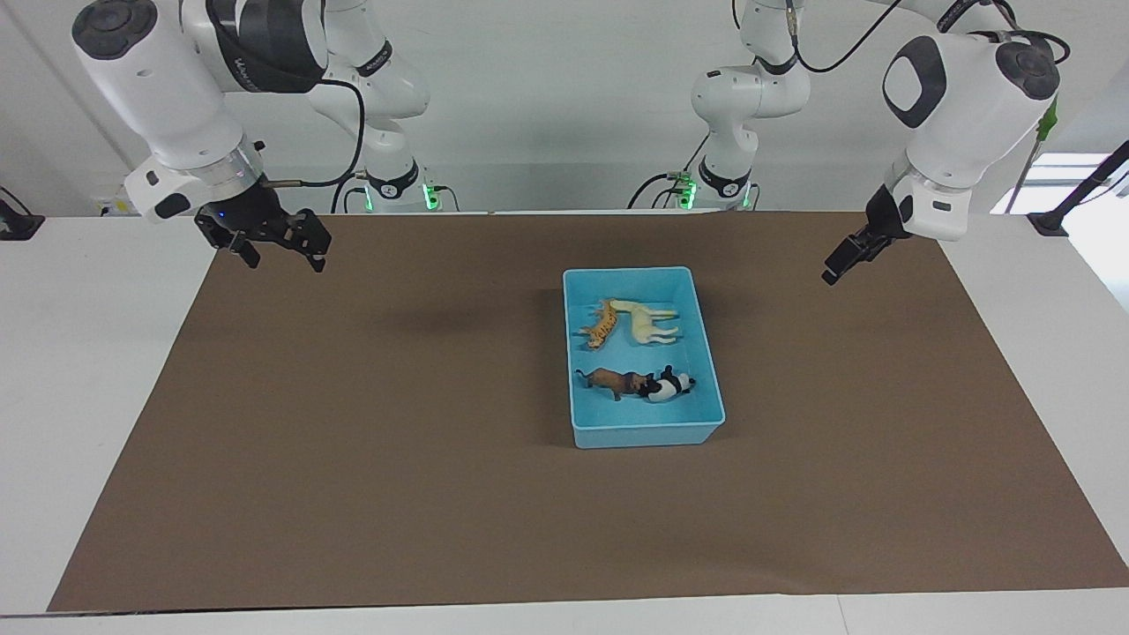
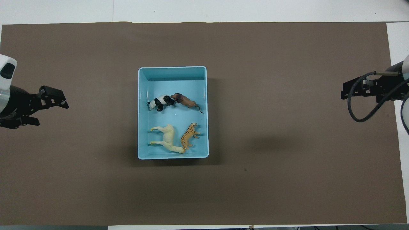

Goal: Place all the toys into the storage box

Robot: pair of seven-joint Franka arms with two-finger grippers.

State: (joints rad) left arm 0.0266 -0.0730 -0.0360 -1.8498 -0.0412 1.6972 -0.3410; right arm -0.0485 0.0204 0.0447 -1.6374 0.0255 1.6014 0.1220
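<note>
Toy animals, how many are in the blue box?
4, all in the storage box. The lion's head touches the panda's rear, farther from the robots. The horse and tiger lie side by side, nearer them. None looks hidden.

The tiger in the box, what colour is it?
The tiger is orange with dark stripes; the overhead view shows it best.

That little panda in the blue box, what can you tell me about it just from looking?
The panda is a small black-and-white figurine that looks like plastic: white body and head, black legs and ears. It lies on its side on the floor of the light-blue storage box, in the half farther from the robots, rear against the brown lion's head. No gripper is near it.
</note>
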